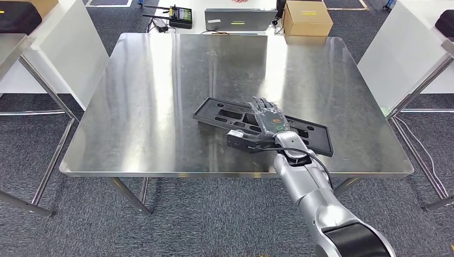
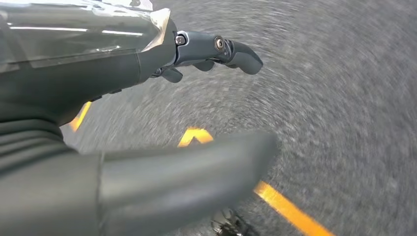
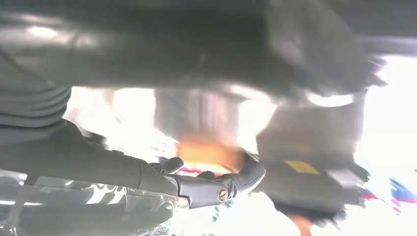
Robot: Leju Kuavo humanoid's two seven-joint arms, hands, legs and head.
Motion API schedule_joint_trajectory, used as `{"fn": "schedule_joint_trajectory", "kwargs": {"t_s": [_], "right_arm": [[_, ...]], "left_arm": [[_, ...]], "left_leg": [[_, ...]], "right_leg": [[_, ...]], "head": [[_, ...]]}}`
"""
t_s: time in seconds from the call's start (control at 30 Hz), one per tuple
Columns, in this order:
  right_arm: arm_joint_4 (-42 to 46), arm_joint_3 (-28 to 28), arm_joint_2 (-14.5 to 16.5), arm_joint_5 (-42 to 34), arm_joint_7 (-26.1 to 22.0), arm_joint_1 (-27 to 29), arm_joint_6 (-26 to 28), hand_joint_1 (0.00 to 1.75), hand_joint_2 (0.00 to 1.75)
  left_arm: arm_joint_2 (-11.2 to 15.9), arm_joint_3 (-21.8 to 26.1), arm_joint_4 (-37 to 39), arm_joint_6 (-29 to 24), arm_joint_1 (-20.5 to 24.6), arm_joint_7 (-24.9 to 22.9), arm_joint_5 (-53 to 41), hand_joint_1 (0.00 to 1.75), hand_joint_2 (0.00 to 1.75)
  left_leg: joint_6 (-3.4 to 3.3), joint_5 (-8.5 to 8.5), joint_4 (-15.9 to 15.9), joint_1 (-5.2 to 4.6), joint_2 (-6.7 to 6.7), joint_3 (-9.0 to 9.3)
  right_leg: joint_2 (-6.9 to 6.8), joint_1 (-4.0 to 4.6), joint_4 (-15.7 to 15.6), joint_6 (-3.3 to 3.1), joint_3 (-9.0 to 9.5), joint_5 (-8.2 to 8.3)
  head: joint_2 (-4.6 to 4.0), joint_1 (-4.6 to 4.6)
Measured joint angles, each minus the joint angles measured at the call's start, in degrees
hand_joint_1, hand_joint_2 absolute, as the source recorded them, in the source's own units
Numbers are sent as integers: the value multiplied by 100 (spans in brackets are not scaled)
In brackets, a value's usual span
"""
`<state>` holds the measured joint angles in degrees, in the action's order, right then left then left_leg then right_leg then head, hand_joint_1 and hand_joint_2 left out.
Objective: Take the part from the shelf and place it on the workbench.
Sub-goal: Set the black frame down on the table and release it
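The right robot hand (image 1: 269, 119) is raised in the air above the black part (image 1: 225, 114), not touching it. The part lies flat on the steel table (image 1: 160, 80) near the front edge, long axis running left-rear to right-front. The left robot hand (image 2: 147, 64) hangs over the floor (image 2: 344, 98), fingers curled, holding nothing.
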<state>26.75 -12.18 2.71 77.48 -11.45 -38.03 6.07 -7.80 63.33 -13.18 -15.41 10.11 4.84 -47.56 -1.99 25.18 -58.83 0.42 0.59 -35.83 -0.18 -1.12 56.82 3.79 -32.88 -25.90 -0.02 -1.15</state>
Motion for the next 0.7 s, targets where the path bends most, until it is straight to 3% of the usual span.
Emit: {"fn": "schedule_joint_trajectory", "kwargs": {"t_s": [0.1,0.2,0.27,0.47,0.6,0.7], "right_arm": [[584,-205,349,-50,-172,-99,-18,0,0],[1694,-444,362,-328,-47,114,33,0,0],[2540,-525,258,-490,41,362,193,0,0],[5636,-558,-45,-1230,-97,1615,1902,0,0],[6895,-497,-131,-2109,-572,2372,2867,0,0],[7405,-472,-172,-2232,-696,2664,2996,0,0]], "left_arm": [[-23,0,-1,-339,791,-566,4,0,0],[-40,-67,-10,-377,1161,-588,19,0,0],[-54,-95,-22,-398,1196,-493,51,0,0],[-132,-107,-48,-589,1191,52,293,0,0],[-175,-104,-48,-655,1188,212,461,0,0],[-196,-105,-48,-667,1197,241,493,0,0]], "left_leg": [[8,-22,0,2,22,-8],[11,-23,0,3,30,7],[11,-22,-1,0,21,8],[11,6,-2,-10,25,5],[14,19,0,-12,18,6],[23,29,1,-13,-8,16]], "right_leg": [[-17,0,11,6,-6,7],[-23,0,13,6,8,6],[-16,-2,13,6,7,7],[-14,-11,3,5,2,-2],[-8,-11,1,-3,2,-11],[14,-10,1,-3,1,-9]], "head": [[0,2],[0,1],[0,-1],[0,1],[0,2],[0,1]]}}
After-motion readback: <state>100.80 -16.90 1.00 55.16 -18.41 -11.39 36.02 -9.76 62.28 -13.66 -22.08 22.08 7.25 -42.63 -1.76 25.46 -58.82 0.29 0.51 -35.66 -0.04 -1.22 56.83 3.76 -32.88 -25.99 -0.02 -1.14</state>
